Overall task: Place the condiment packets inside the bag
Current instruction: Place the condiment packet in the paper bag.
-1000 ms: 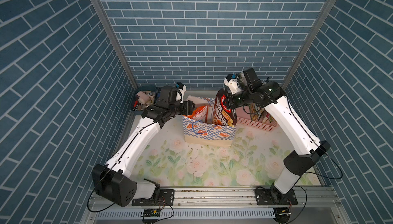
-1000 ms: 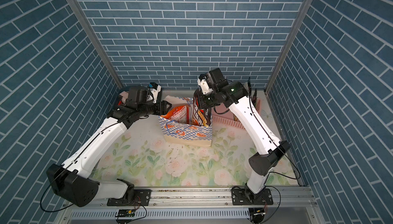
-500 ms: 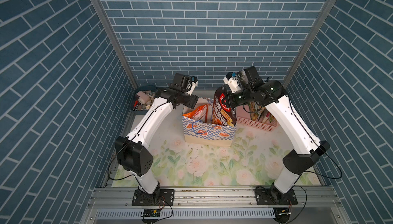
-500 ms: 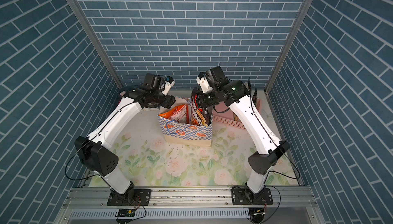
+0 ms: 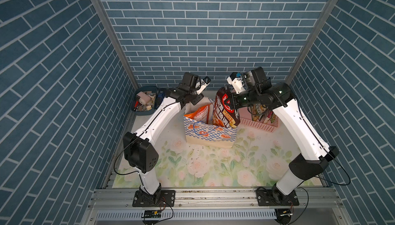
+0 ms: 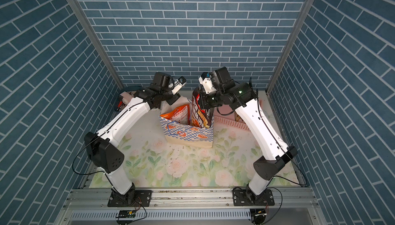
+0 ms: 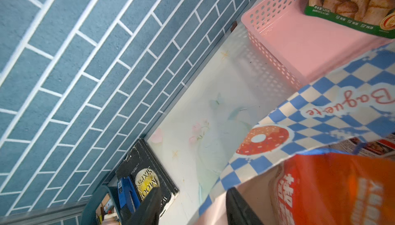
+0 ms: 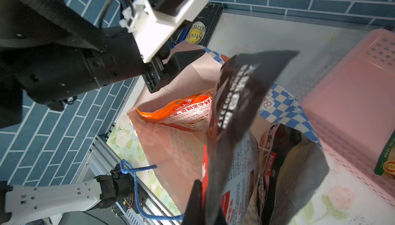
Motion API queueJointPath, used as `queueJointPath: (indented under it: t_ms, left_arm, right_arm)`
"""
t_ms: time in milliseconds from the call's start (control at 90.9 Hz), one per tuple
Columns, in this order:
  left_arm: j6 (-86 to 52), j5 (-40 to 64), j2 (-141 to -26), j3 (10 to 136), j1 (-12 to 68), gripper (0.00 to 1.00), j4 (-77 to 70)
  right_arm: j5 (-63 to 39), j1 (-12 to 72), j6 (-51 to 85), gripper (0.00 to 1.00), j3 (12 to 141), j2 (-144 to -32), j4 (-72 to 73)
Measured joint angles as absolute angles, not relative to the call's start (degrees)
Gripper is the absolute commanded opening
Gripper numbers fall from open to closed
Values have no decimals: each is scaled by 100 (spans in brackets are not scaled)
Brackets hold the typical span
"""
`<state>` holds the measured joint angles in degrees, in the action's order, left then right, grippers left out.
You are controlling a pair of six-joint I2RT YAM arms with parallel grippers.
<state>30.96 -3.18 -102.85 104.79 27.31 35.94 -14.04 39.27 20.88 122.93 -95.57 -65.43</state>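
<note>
Nearest to you lies the pale floral table mat (image 5: 203,166). About in its middle stands the blue-and-white checked paper bag (image 5: 210,135) with orange motifs, upright and with the mouth open. Its blue cord handle (image 5: 202,128) hangs down over the front wall. Inside the bag you see an orange foil packet (image 5: 201,113), which leans toward the end on your left arm's side. Next to it is a black foil packet (image 5: 224,110) with a red logo. Its lower part is below the rim at the right arm's end of the bag, and the upper part sticks out well above. Your right gripper (image 5: 232,103) is clamped on this black foil packet at its upper half (in the right wrist view the pouch hangs bent before the lens). Your left gripper (image 7: 193,194) is at the far left corner of the bag with its jaws apart. One finger is outside and one is in the white interior, so the rim passes between them, and a gap shows beside the paper. Behind the bag, on the right arm's side and just beside it, is a pink perforated plastic basket (image 5: 257,124) with a green packet (image 7: 352,5) in it. At the far left stands a dark blue tray (image 5: 141,111) of small bits, and next to it a black book (image 7: 149,176) is at the foot of the back wall.
</note>
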Motion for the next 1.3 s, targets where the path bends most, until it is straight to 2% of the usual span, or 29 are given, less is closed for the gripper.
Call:
queueJointPath:
  t_ms: [275, 319, 550, 737, 1012, 1298]
  left_arm:
    - [3588, -130, -10409, 10326, 2917, 48, 3566]
    - [3636, -110, -10394, 10318, 2917, 43, 3548]
    - [3813, 38, -10357, 10287, 2912, 0, 3299]
    - [3774, -3, -10346, 10217, 2912, 0, 3177]
    - [2888, -760, -10138, 10125, 2930, 0, 3568]
    - [1752, -565, -9673, 10005, 2928, 0, 4355]
  right_arm:
    - [-1304, 3920, 2259, 0, 12003, -9349, -6272]
    - [-1299, 3909, 2274, 0, 11970, -9314, -6239]
    - [-1304, 3835, 2403, 0, 11808, -9096, -6077]
    - [-1354, 3815, 2534, 0, 11773, -9074, -6053]
    - [-1426, 3741, 2620, 0, 11793, -9089, -6055]
    - [-1603, 3778, 2416, 0, 12217, -9627, -6298]
